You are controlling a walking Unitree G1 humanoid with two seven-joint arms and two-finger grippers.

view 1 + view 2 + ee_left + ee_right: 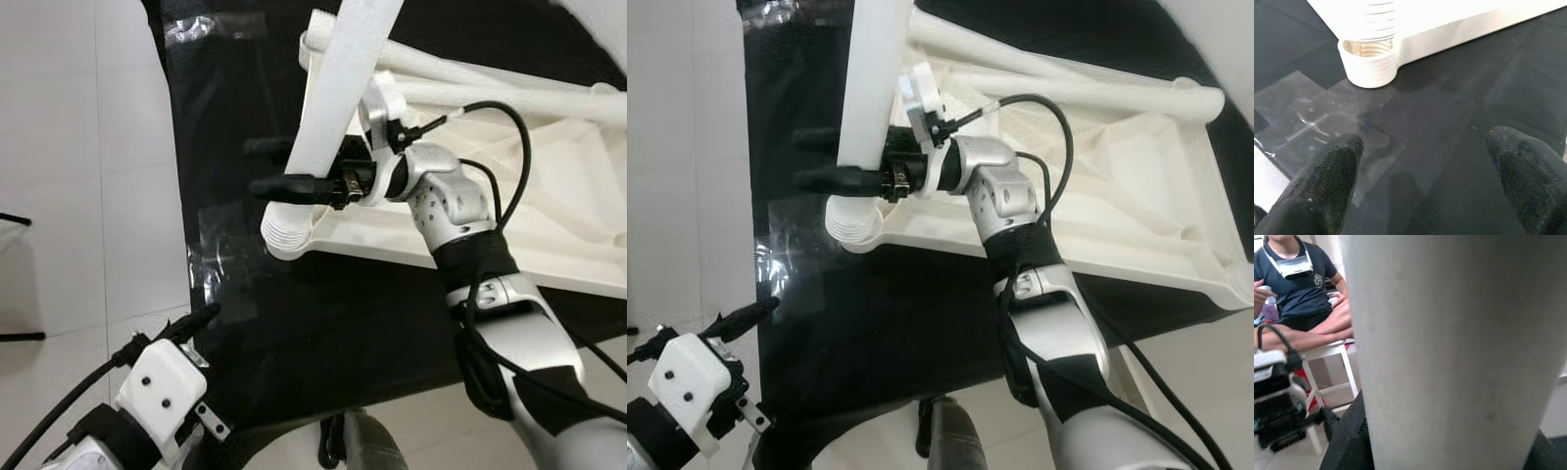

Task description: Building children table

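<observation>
my right claw [279,166] pinching the white leg [338,88] over the tabletop's [549,196] corner socket [286,233], left claw [1425,171] spread above the black mat [333,333]

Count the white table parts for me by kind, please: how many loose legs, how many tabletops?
Loose white leg, held upright in the right gripper: 1
Loose white legs, lying on the tabletop: 2
White tabletop, lying upside down on the black mat: 1
Total: 4

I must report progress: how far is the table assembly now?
Done: the tabletop lies upside down on the black mat. In hand: the right tool holds a white leg above the threaded corner socket. Left: screwing it and the other two legs in. The left tool waits open.
</observation>
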